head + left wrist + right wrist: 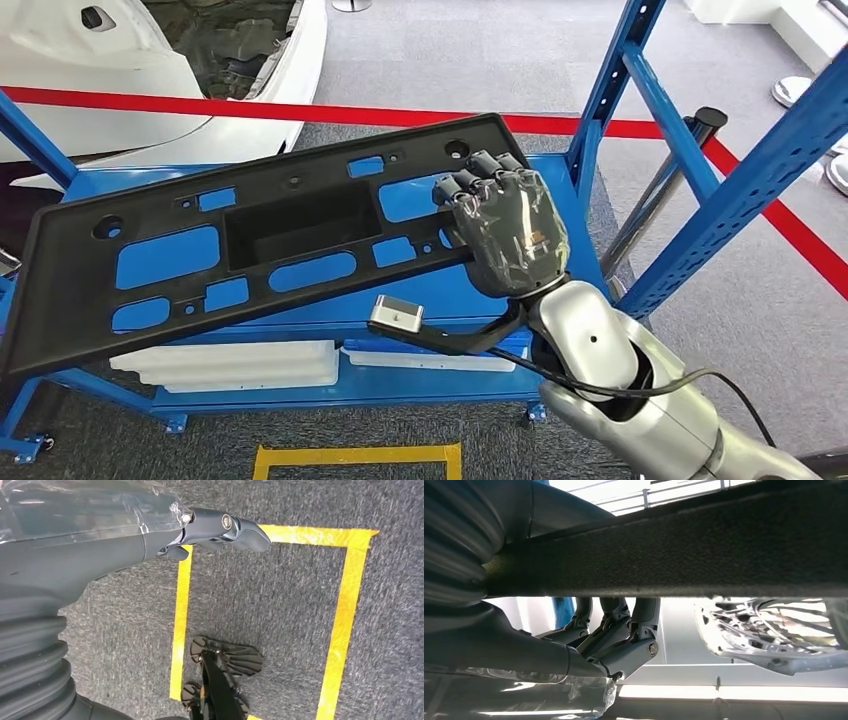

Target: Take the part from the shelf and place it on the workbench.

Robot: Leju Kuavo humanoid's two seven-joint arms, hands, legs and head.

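A blue upright (612, 75) stands just beside my right hand (505, 228), which grips the black part (200, 215) over the shelf (440, 300); my left hand (220, 530) holds nothing.

The robot's right hand (505, 228) grips the right end of a long black plastic part (270, 235), fingers curled over its top edge. The part tilts, its left end lower, above the blue shelf (440, 290). White pieces (230, 365) lie below. A red barrier tape (300, 110) stretches behind; yellow floor tape (355, 458) lies in front.
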